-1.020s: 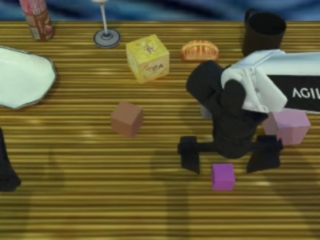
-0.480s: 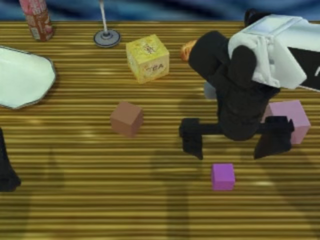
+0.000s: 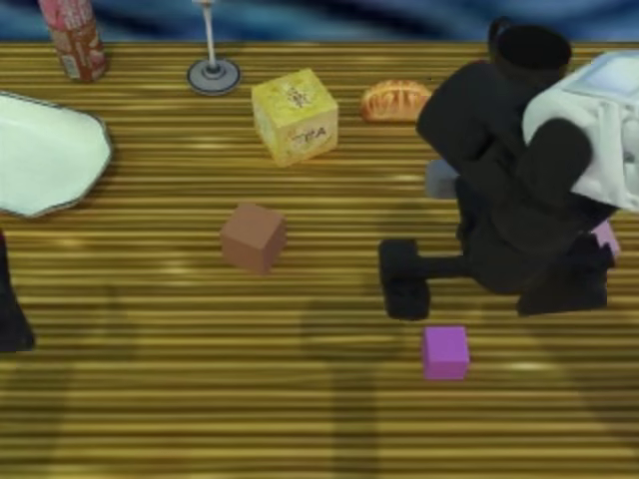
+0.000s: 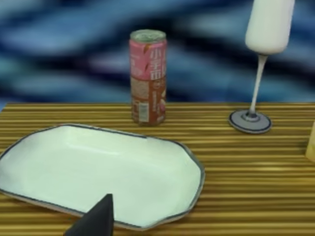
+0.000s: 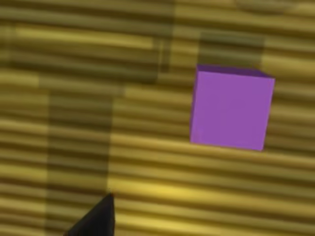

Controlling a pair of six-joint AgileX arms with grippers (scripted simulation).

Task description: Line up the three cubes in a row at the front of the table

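Right gripper point(image 3: 494, 284) spread wide, empty, above table point(image 3: 150, 399) right half | magenta cube point(image 3: 445, 352) on wood just in front | brown cube point(image 3: 253, 237) mid-table | pale pink cube point(image 3: 605, 239) mostly hidden | left arm point(image 3: 12, 319) starting to move at left edge.

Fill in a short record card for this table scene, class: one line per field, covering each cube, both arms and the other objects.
magenta cube: alone near the table's front, free of any pincer
brown cube: mid-table, left of centre, untouched
pale pink cube: right side, mostly hidden under the right arm
right pincer: open, above the table behind the magenta cube, holding nothing
left arm: starting to move at the left edge
other objects: yellow TEA box, bread, dark mug, glass, can, white tray
row: not yet formed
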